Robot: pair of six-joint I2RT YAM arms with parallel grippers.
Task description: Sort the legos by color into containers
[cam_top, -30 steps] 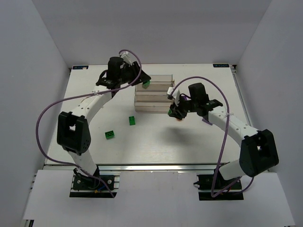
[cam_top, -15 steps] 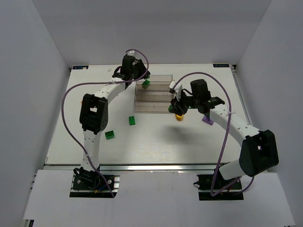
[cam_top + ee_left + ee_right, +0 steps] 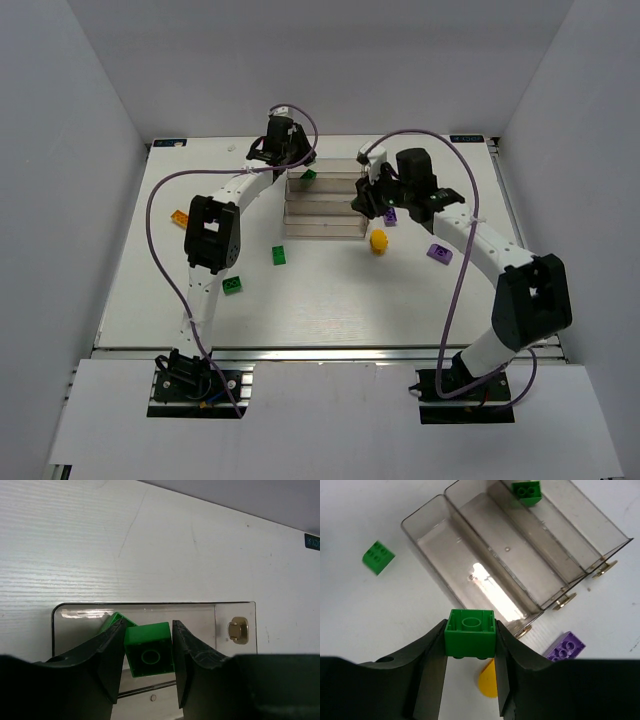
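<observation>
Green legos are clamped in both your grippers. Your left gripper (image 3: 147, 630) holds a green brick (image 3: 148, 652) over the far container (image 3: 200, 625), above another green lego (image 3: 114, 621). Release it low, then carry the right gripper (image 3: 470, 627) and its second green brick (image 3: 470, 636) there too.

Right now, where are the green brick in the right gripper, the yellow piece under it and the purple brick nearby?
green brick (image 3: 470, 641): right wrist view, its near side face.
yellow piece (image 3: 487, 685): right wrist view, the visible upper part.
purple brick (image 3: 564, 647): right wrist view, the studded top.
</observation>
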